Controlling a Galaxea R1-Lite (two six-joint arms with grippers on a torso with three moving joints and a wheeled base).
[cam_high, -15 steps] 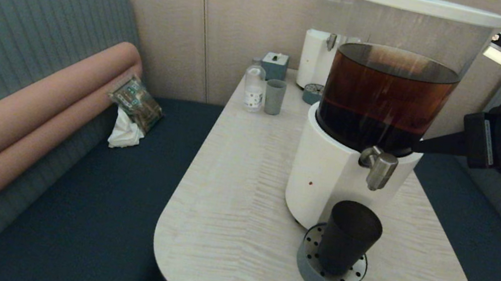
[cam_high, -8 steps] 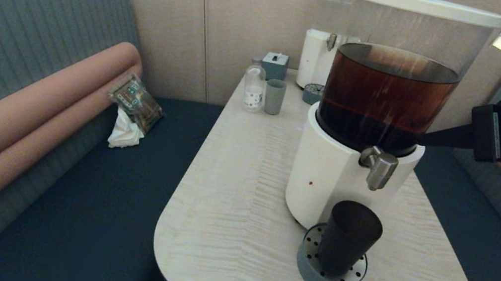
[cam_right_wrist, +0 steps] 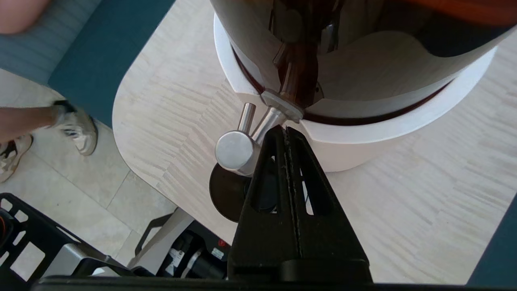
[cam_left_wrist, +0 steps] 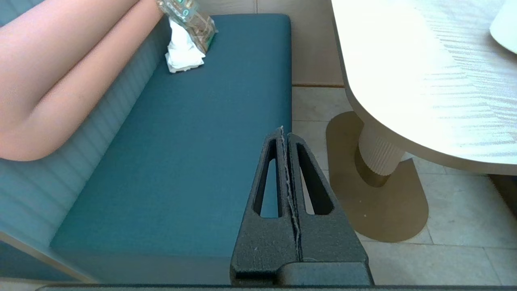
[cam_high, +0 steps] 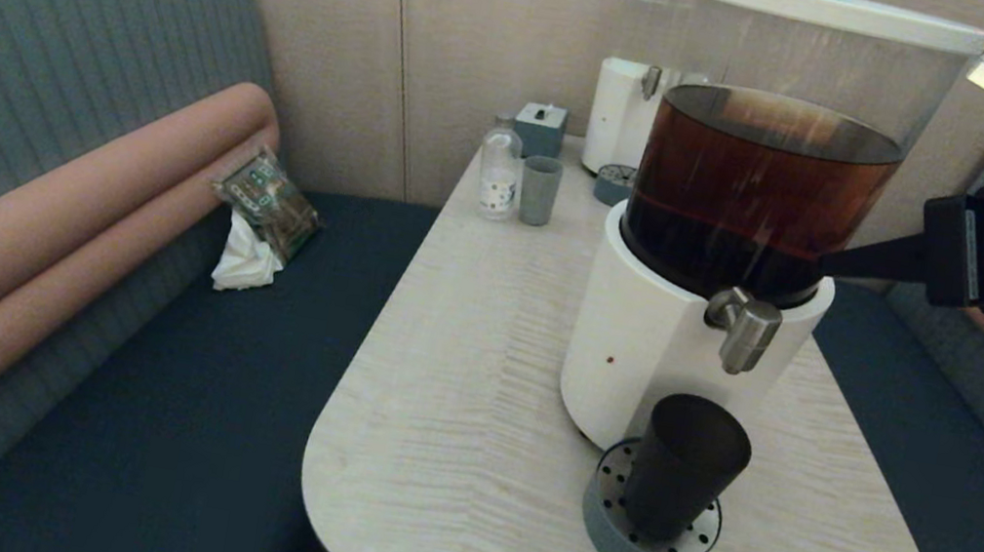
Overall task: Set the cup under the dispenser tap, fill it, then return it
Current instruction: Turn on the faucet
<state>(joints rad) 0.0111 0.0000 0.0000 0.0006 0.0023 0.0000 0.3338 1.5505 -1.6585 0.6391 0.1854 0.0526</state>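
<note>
Cup (cam_high: pixel 682 479) stands upright on the round grey drip tray (cam_high: pixel 605 531), directly below the tap (cam_high: pixel 745 328) of the dispenser (cam_high: pixel 637 358) on the table (cam_high: pixel 448 427); right gripper (cam_right_wrist: pixel 286 131), fingers pressed together and holding nothing, pokes its tips just beside the tap, at the tank's rim; left gripper (cam_left_wrist: pixel 283 133), likewise closed and empty, hangs parked over the bench (cam_left_wrist: pixel 194 161) beside the table.

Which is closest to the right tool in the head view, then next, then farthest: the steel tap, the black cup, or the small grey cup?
From the right tool:
1. Steel tap, just below its tip.
2. Black cup, on the drip tray under the tap.
3. Small grey cup, far across the table beside the bottle.
</note>
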